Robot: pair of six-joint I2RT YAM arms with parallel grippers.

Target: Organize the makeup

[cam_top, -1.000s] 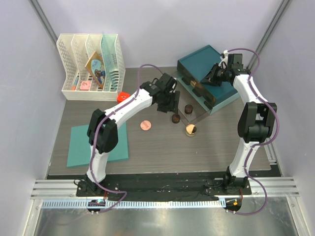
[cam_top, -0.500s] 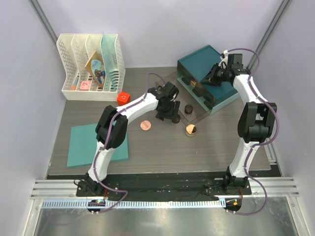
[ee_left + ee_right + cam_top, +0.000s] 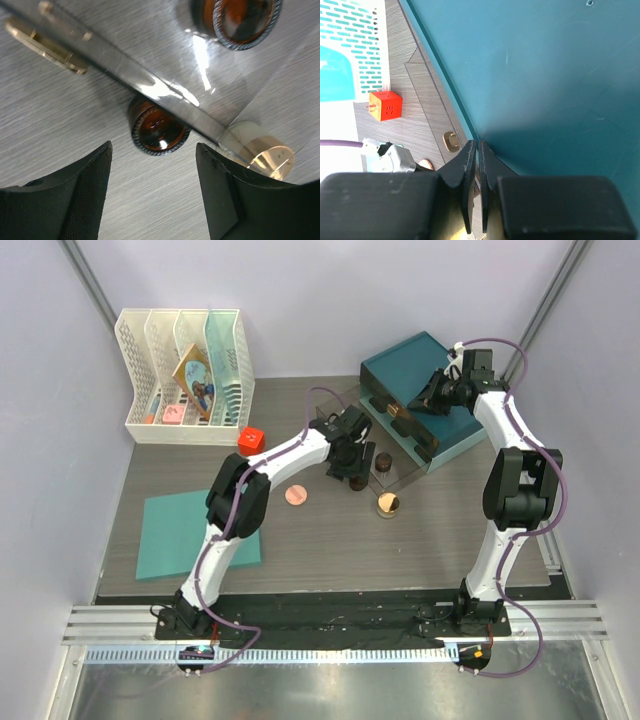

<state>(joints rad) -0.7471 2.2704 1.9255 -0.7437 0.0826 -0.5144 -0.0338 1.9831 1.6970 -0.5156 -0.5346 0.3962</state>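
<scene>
Bright, even light from above fills the overhead view; short soft shadows lie on the table (image 3: 330, 540), and the metal strip (image 3: 330, 690) along the near edge shines. At the left wrist, white glare streaks the clear sheet (image 3: 235, 85); the dark fingers (image 3: 65, 200) look slightly soft

Pale lavender walls (image 3: 330, 300) close in the back and both sides, with slanted metal frame posts (image 3: 88, 280) in the rear corners; the light is even and soft, the shadows faint. The table (image 3: 330, 540) has a grey wood-grain top; along its near edge runs an aluminium rail (image 3: 110, 625); below that, a brushed steel sheet (image 3: 330, 690) shows a dull glare.
</scene>
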